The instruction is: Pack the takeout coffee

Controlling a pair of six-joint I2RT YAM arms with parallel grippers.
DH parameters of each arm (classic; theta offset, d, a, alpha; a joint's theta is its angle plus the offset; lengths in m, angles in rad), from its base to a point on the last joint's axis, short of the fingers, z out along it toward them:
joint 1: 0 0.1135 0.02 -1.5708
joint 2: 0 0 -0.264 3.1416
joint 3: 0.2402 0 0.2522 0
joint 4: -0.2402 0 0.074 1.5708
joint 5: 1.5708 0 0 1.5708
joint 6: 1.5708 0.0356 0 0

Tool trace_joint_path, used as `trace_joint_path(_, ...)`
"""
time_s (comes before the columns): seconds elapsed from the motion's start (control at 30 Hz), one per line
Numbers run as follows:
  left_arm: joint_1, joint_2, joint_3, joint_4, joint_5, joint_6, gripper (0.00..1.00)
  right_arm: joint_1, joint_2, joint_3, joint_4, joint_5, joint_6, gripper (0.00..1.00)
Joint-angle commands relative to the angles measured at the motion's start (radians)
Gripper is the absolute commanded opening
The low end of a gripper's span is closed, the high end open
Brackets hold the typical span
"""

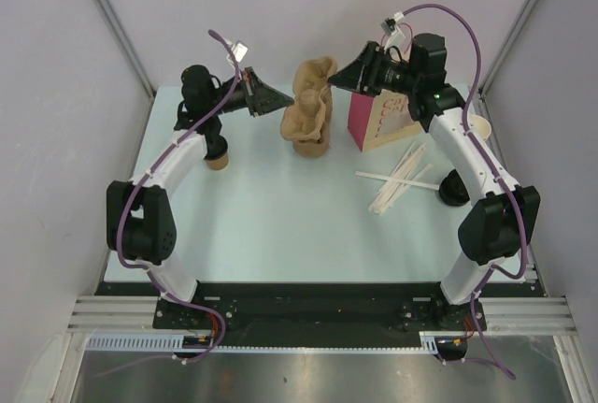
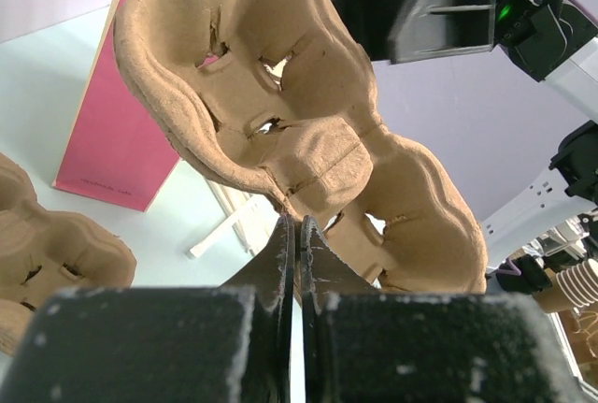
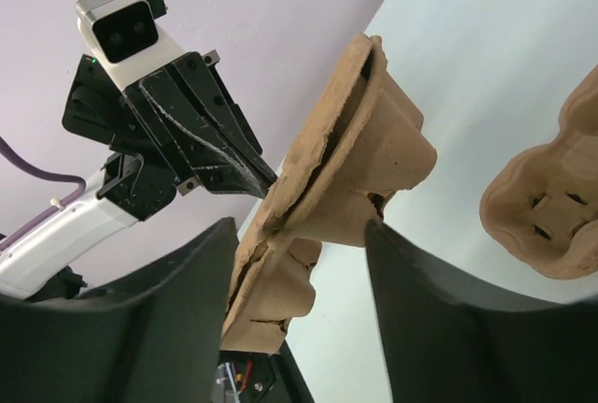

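Note:
The takeout coffee, a small brown cup with a black lid, stands at the table's left and is partly hidden under my left arm. My left gripper is shut on the rim of a brown pulp cup carrier, holding it tilted in the air above a stack of carriers. My right gripper is open, its fingers straddling the far side of that raised carrier. The pink paper bag stands just right of the stack.
Wooden stirrers lie scattered right of centre. Pale lidless cups sit behind my right arm, and a dark round object rests near it. The carrier stack also shows in the wrist views.

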Motion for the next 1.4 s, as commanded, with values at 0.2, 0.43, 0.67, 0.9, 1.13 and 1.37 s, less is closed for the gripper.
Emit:
trace_joint_path(0.2,0.013,0.012,0.003,0.089,0.012,-0.056,0.00,-0.020,-0.052,-0.005,0.030,-0.014,0.001,0.48)
trace_joint_path(0.43,0.008,0.014,0.004,0.103,0.022,-0.064,0.00,-0.021,-0.036,0.003,0.036,-0.004,0.008,0.40)
trace_joint_path(0.67,0.002,0.009,0.003,0.083,0.027,-0.037,0.00,-0.018,-0.023,0.009,0.049,-0.009,0.022,0.39)
trace_joint_path(0.9,-0.008,0.003,0.009,0.057,0.033,0.000,0.00,-0.012,-0.013,0.011,0.052,-0.009,0.024,0.36)
trace_joint_path(1.13,-0.021,-0.012,0.012,0.025,0.038,0.040,0.00,-0.011,-0.004,0.009,0.055,-0.009,0.025,0.32)
trace_joint_path(1.37,-0.028,-0.015,0.012,0.028,0.042,0.042,0.00,-0.008,0.000,0.002,0.053,-0.007,0.022,0.29)
